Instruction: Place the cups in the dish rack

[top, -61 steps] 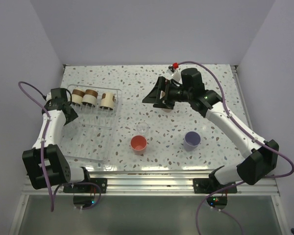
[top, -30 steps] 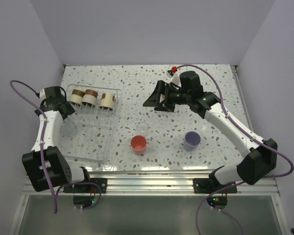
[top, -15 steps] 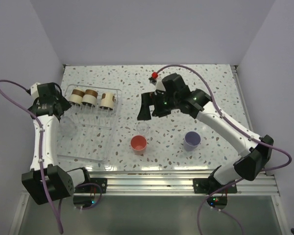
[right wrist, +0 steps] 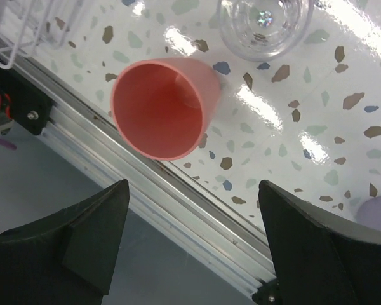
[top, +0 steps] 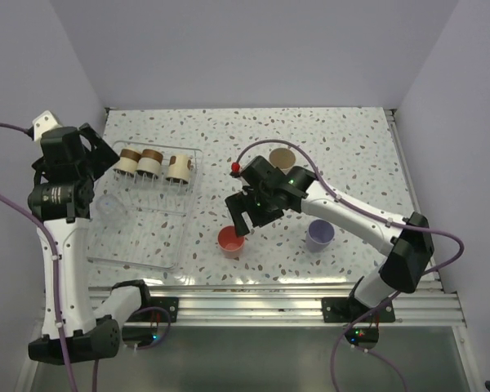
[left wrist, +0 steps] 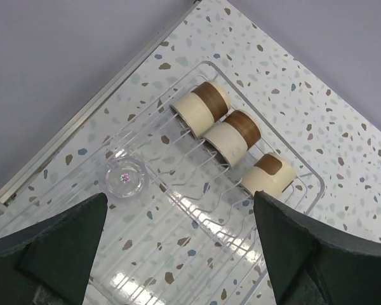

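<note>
Top view: speckled counter point(top: 351, 139), grey walls, aluminium rail point(top: 253, 287) along the near edge. The left arm hangs high over the left end of the dish rack point(top: 184, 245). The left jaws are spread and hold nothing. The right arm stretches across the middle. The right jaws are spread and low, just behind the coral cup point(top: 230, 241), and they cover whatever sits there. The rack is clear, shallow and round-cornered, on the left of the counter. Three cream cups point(top: 151, 162) with brown bands lie on their sides in a row at its far end. A clear cup point(top: 106, 204) stands near its left side. Outside the rack are the beige cup point(top: 282, 160) behind the right arm, the lavender cup point(top: 319, 234) to its right, and the coral cup. All three are upright.

Left wrist view: dark fingers point(left wrist: 51, 248) sit in both lower corners, wide apart, with nothing between them. Grey wall and counter edge show at top left. The rack fills the middle, its ridges and thin pegs visible. The cream cups lie side by side, cream ends toward the camera, brown bands toward the far rim. The clear cup is upright, apart from them, by the rack's left edge.

Right wrist view: fingers point(right wrist: 311, 235) show low on both sides, apart and empty. The rail runs below the counter's edge, and a rack corner shows at top left. The coral cup is upright and empty, near that edge. A second clear cup point(right wrist: 265, 22) stands just behind it, cut off by the top edge. A sliver of the lavender cup shows at bottom right.
</note>
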`<state>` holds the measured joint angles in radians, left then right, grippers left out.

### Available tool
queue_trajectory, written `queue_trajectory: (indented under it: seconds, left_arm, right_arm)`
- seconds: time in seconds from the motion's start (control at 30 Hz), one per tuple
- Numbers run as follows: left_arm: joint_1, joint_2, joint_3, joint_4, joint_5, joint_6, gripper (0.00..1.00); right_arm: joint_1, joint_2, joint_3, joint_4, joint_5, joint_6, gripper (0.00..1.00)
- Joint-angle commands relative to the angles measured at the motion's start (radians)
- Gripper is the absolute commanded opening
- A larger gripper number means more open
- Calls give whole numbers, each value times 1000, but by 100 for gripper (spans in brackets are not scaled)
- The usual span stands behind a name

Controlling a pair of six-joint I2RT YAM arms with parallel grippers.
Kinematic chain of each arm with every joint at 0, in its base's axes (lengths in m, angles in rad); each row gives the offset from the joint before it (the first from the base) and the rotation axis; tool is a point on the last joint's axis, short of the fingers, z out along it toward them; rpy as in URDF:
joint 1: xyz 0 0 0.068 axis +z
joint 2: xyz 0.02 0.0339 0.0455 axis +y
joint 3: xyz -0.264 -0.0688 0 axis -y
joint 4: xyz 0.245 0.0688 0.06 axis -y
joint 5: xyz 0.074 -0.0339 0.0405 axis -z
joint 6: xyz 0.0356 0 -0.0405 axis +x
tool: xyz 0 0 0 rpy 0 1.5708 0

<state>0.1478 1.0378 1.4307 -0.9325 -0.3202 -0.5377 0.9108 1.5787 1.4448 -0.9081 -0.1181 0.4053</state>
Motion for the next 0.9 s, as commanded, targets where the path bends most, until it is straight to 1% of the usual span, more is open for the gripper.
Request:
queue_trajectory:
  seconds: [0.0, 0.13, 0.2, 0.37, 0.4, 0.43, 0.5, 0.53, 0.6, 0.63, 0.7, 0.73, 0.77, 0.8, 0.87]
  left_arm:
    - [-7, -44, 20, -63, 78, 13, 100]
    - [-14, -102, -29, -77, 121, 2, 100]
    - [-14, -133, -64, -83, 158, -7, 100]
    - [-16, -199, -84, -127, 234, -18, 100]
    - [-16, -215, -82, -134, 245, -18, 100]
    - [-14, -225, -79, -153, 256, -16, 100]
    - [-14, -240, -58, -183, 276, -5, 100]
    - [-14, -242, -35, -212, 282, 8, 100]
    - [-16, -251, -12, -244, 287, 21, 100]
    - [-16, -251, 13, -273, 287, 31, 100]
    - [-14, -260, 33, -299, 296, 36, 100]
    - [-14, -263, 48, -321, 302, 35, 100]
    - [-14, -269, 56, -328, 316, 33, 100]
    - [-14, -281, 63, -338, 316, 31, 100]
    - [-16, -294, 92, -368, 363, 25, 100]
  right_arm:
    - [11, 20, -37, 26, 54, 32, 84]
    - [26, 35, -98, 106, 57, 79, 81]
    - [33, 43, -116, 133, 69, 119, 77]
    - [52, 64, -195, 276, 90, 211, 70]
    - [54, 72, -198, 291, 93, 223, 64]
    - [59, 78, -198, 310, 116, 236, 61]
    - [77, 104, -186, 311, 142, 260, 49]
    - [85, 115, -157, 290, 176, 273, 38]
    - [112, 138, -126, 259, 204, 282, 29]
    - [118, 144, -92, 217, 215, 286, 23]
    - [143, 164, -64, 178, 247, 296, 16]
    - [149, 168, -45, 145, 253, 299, 6]
    - [155, 170, -34, 124, 271, 300, 0]
    - [157, 164, -23, 103, 279, 302, 0]
    - [160, 146, 15, 40, 291, 300, 0]
